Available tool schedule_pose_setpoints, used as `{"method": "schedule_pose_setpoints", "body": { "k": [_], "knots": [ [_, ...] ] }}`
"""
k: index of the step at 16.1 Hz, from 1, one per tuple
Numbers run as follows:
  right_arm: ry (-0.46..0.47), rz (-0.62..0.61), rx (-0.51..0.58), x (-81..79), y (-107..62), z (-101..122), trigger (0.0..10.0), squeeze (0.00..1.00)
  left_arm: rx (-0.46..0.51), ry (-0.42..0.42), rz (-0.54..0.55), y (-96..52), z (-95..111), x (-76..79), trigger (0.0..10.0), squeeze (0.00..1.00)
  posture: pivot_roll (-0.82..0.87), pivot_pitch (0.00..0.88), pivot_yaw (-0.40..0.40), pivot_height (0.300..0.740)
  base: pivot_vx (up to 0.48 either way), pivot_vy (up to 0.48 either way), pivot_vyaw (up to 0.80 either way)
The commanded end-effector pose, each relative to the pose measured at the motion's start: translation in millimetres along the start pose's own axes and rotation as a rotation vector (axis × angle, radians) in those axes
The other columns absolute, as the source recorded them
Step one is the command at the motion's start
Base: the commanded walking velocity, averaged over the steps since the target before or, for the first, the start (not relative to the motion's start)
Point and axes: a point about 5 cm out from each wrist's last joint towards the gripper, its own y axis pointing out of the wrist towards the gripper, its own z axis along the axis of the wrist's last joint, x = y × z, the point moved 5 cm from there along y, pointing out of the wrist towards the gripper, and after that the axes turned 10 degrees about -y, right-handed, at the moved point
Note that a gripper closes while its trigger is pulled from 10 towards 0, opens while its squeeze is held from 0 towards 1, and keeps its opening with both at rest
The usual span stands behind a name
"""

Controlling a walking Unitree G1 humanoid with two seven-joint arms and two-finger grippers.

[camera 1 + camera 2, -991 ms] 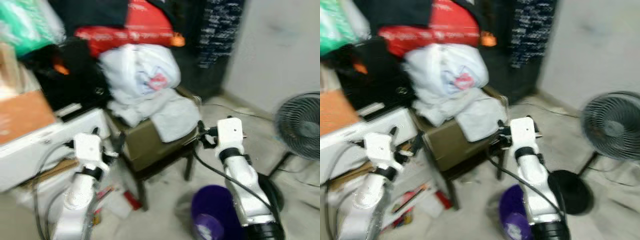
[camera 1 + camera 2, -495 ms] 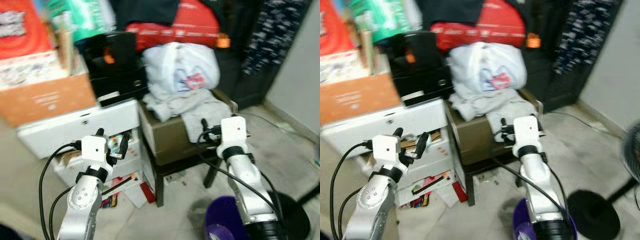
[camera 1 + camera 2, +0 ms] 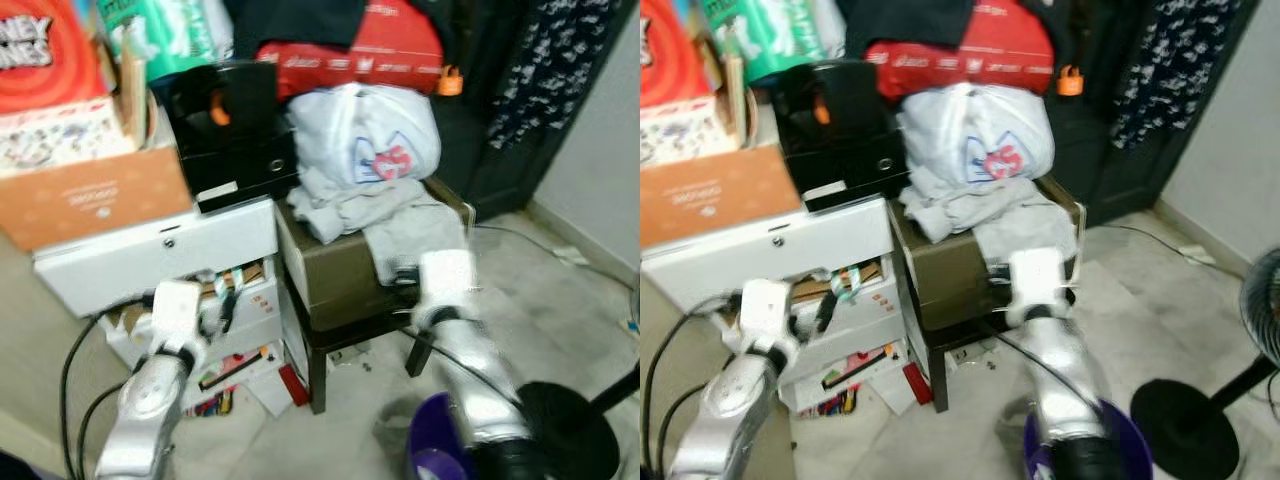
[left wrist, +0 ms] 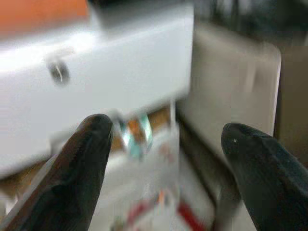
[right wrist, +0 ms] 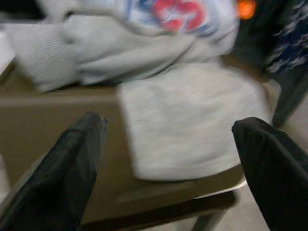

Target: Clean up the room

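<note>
A pile of grey clothes (image 3: 372, 215) lies on an olive box on a stool (image 3: 335, 275), one piece hanging over its front edge (image 5: 192, 125). A white plastic bag (image 3: 365, 135) rests on top of the pile. My right gripper (image 5: 168, 132) is open and empty, held just in front of the stool at the hanging cloth. My left gripper (image 4: 166, 139) is open and empty too, before the white drawer unit (image 3: 160, 255). Its lower drawers (image 3: 240, 300) stand open, stuffed with papers and small items. Both arms look blurred in the head views.
An orange box (image 3: 90, 195) and a black box (image 3: 235, 125) sit on the drawer unit. A red bag (image 3: 360, 45) tops the heap behind. A purple bucket (image 3: 440, 455) stands on the floor by my right arm, a fan base (image 3: 580, 430) beyond it. Papers litter the floor (image 3: 265, 385).
The camera has swung left, so the fan slid out and the drawer unit came in. Both arms have dropped slightly and are now motion-blurred. Both grippers stay open.
</note>
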Motion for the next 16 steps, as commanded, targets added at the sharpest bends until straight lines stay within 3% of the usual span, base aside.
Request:
{"method": "schedule_pose_setpoints", "body": {
  "k": [1, 5, 7, 10, 12, 15, 16],
  "knots": [
    [0.023, 0.034, -0.092, -9.4, 4.9, -19, 10.0, 0.00, -0.106, 0.022, -0.045, 6.2, -17, 5.2, 10.0, 0.00, -0.10, 0.000, 0.012, 0.740, 0.000, 0.000, 0.00],
    [0.039, 0.151, -0.281, -51.7, 8.4, -57, 10.0, 0.00, -0.320, 0.077, 0.006, 14.8, -55, -17.0, 10.0, 0.00, -0.09, 0.000, 0.016, 0.740, 0.000, 0.000, 0.00],
    [0.160, 0.198, -0.446, -75.5, 0.3, -81, 10.0, 0.00, -0.517, 0.063, -0.011, 14.8, -82, -21.0, 10.0, 0.00, -0.09, 0.000, 0.018, 0.740, 0.000, 0.000, 0.00],
    [0.201, 0.188, -0.579, -81.5, -11.3, -106, 10.0, 0.00, -0.662, 0.065, 0.029, 9.9, -108, -24.7, 10.0, 0.00, -0.10, 0.000, 0.021, 0.740, 0.000, 0.000, 0.00],
    [0.208, 0.191, -0.593, -80.6, -11.5, -108, 10.0, 0.00, -0.721, -0.105, 0.039, 3.7, -122, -17.6, 10.0, 0.00, -0.11, 0.000, 0.016, 0.740, 0.000, 0.000, 0.00],
    [0.193, 0.212, -0.631, -82.9, -16.8, -116, 10.0, 0.00, -0.817, -0.134, 0.049, -11.2, -139, -21.3, 10.0, 0.00, -0.11, 0.000, 0.011, 0.740, 0.000, 0.000, 0.00],
    [0.181, 0.229, -0.643, -85.3, -18.1, -117, 10.0, 0.00, -0.837, -0.107, 0.042, -12.0, -140, -21.3, 10.0, 0.00, -0.12, 0.000, 0.011, 0.740, 0.000, 0.000, 0.00]
  ]
}}
